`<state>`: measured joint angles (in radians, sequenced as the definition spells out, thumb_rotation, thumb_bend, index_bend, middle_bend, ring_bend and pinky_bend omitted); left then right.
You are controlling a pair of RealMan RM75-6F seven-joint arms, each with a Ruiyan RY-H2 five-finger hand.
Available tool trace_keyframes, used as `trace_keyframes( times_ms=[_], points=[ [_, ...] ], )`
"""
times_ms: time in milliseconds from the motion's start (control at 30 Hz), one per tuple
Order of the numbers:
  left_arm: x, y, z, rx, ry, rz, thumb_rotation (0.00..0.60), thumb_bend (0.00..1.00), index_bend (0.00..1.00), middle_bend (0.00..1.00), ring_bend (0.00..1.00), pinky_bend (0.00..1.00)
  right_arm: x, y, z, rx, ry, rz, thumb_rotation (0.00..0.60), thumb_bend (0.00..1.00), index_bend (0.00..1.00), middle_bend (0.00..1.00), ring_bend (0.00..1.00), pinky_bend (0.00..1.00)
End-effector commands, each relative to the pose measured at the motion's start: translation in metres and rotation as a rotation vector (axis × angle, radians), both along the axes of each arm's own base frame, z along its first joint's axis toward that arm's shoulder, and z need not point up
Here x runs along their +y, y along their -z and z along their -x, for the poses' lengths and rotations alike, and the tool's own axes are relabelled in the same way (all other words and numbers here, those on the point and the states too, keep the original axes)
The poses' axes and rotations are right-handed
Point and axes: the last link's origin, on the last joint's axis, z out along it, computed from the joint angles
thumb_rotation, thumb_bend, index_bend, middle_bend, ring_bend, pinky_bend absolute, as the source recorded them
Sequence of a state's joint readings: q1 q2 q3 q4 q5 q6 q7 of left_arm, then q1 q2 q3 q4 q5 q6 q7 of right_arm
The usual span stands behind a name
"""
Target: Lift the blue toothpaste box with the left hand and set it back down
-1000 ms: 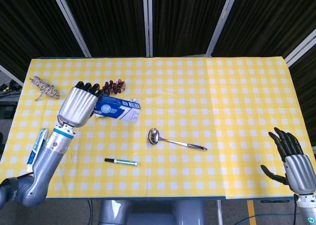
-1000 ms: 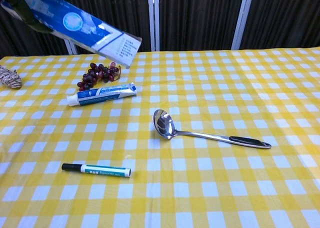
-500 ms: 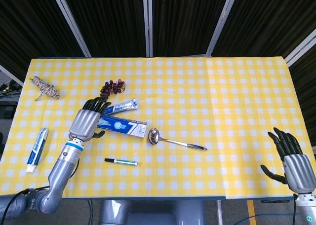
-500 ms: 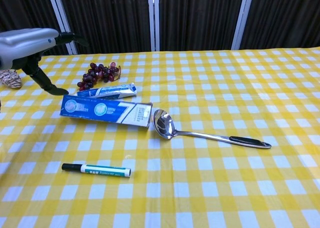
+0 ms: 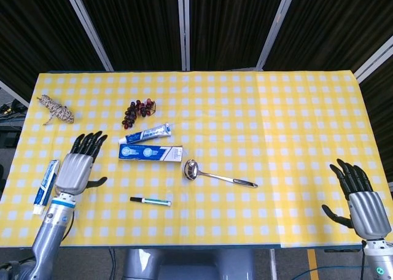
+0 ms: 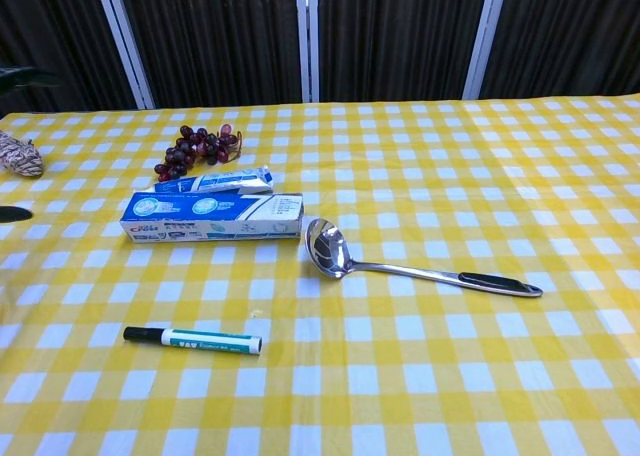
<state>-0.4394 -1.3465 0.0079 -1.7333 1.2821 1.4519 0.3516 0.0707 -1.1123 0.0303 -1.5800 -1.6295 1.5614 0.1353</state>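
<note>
- The blue toothpaste box (image 5: 151,152) (image 6: 212,218) lies flat on the yellow checked desk (image 5: 276,108) (image 6: 480,156), left of centre, its long side running left to right.
- Nothing touches it from above; no hand is on it.
- Just behind the box lies a toothpaste tube (image 5: 147,133) (image 6: 214,183), slightly angled, very close to the box's far edge.
- Farther back sits a bunch of dark grapes (image 5: 137,112) (image 6: 193,148).
- A metal ladle (image 5: 217,175) (image 6: 404,263) rests to the right of the box, its bowl just beside the box's right end and its handle pointing away to the right.
- In front of the box, nearer the desk's front edge, lies a marker pen (image 5: 150,201) (image 6: 193,340) with a black cap.
- The left hand (image 5: 78,167) hovers to the left of the box, well apart from it, fingers spread and holding nothing.
- Left of that hand, a second toothpaste tube (image 5: 46,182) lies near the desk's left edge.
- A bundle of twine (image 5: 55,109) (image 6: 17,154) sits at the far left corner.
- The right hand (image 5: 362,201) is at the desk's front right corner, fingers apart and empty.
</note>
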Motion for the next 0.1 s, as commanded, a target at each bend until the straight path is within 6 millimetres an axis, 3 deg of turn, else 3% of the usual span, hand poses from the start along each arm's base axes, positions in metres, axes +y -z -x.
trace_keyframes(
  times_ms=[33,100],
  points=[
    [-0.041,-0.015,0.031,0.036,-0.001,-0.080,0.600,0.00,0.00,0.00,0.00,0.00,0.000,0.001,0.000,0.004,0.001,0.002,0.600,0.12,0.01,0.00,0.00,0.00],
    [-0.053,-0.019,0.038,0.042,0.008,-0.109,0.600,0.00,0.00,0.00,0.00,0.00,0.000,0.001,0.000,0.009,0.000,0.004,0.600,0.12,0.01,0.00,0.00,0.00]
  ],
)
